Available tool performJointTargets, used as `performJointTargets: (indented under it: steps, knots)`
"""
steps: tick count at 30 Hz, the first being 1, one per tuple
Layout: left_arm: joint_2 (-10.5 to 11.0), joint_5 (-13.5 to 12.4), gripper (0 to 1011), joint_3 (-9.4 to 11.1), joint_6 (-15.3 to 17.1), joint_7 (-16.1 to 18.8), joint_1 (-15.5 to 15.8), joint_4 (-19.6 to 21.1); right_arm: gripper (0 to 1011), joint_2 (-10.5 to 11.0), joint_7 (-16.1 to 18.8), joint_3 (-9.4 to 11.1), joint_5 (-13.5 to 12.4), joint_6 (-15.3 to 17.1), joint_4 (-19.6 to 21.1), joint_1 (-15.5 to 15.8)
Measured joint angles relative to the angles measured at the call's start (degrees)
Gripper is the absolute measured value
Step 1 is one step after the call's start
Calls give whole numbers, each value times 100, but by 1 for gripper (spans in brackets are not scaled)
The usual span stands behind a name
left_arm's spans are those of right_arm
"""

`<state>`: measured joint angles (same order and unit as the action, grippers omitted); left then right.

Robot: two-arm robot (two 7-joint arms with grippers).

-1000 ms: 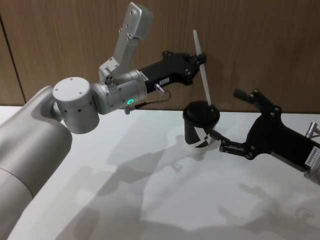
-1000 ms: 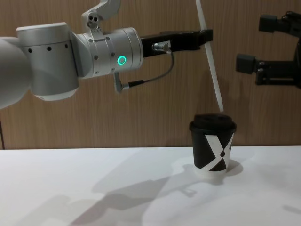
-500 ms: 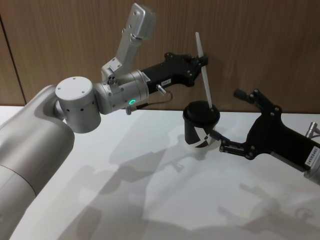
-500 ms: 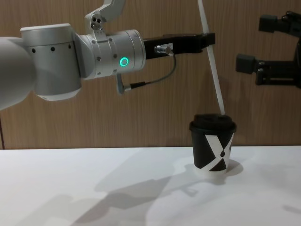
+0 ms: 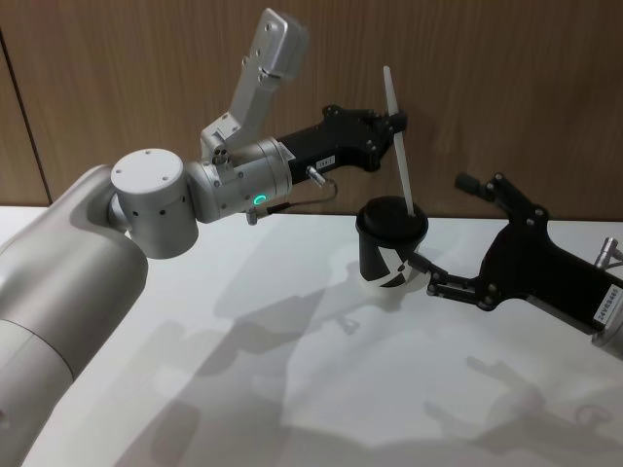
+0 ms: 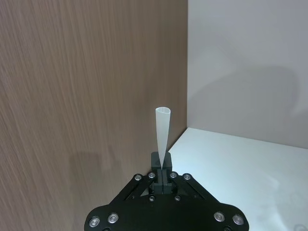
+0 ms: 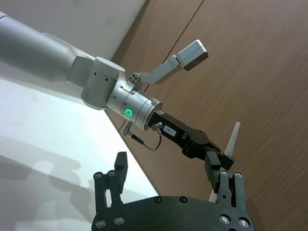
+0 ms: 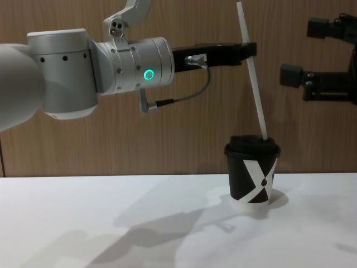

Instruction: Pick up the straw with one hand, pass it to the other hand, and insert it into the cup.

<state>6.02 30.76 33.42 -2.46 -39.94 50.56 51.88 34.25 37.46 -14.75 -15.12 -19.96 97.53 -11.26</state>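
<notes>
The white straw [image 5: 401, 156] [image 8: 254, 78] stands nearly upright, and my left gripper [image 5: 396, 121] [image 8: 249, 51], with its silver wrist and green ring, is shut on its upper part. The straw's lower tip meets the black lid of the cup [image 5: 387, 255] [image 8: 252, 173]; I cannot tell whether it has entered. The cup stands upright on the white table [image 5: 292, 370]. My all-black right gripper [image 5: 448, 232] [image 8: 304, 51] hangs open just right of the cup, apart from it. In the left wrist view the straw [image 6: 162, 130] rises from the shut fingers.
A wooden wall [image 5: 506, 78] stands close behind the cup and both grippers. The white table stretches wide in front of the cup and to its left. The left arm's black cable [image 8: 184, 97] loops below its wrist.
My left gripper has shifted slightly right and down with the straw, bringing its lower tip onto the cup's lid. The right gripper and the cup have stayed still.
</notes>
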Motion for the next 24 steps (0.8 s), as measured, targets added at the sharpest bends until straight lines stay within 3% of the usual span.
performJointTargets:
  steps: [21,24]
  knots:
    - [-60,-91,1,-59,51,-61,39,-144,1001,0,0,0,0,0,0,0]
    - [-73,-97,50,-64,47,-76,46,-168,1001,0,0,0,0,0,0,0]
